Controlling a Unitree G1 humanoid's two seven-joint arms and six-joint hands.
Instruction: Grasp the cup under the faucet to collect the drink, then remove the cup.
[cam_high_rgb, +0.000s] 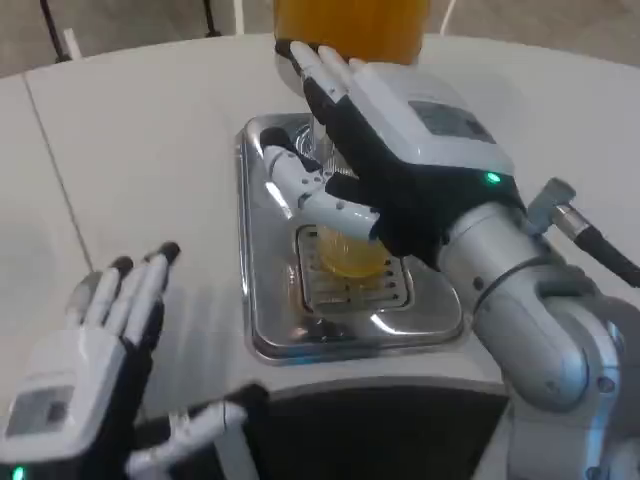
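A big white table filled most of the view. It was round at the far edge. A thin dark line ran across its top on the left side, like a seam between two parts. A shiny silver tray sat on the table near the middle. It had a raised rim and round corners. A small grate with slots lay flat inside the tray. Behind the table, at the top left, there was a grey floor with thin black legs standing on it.
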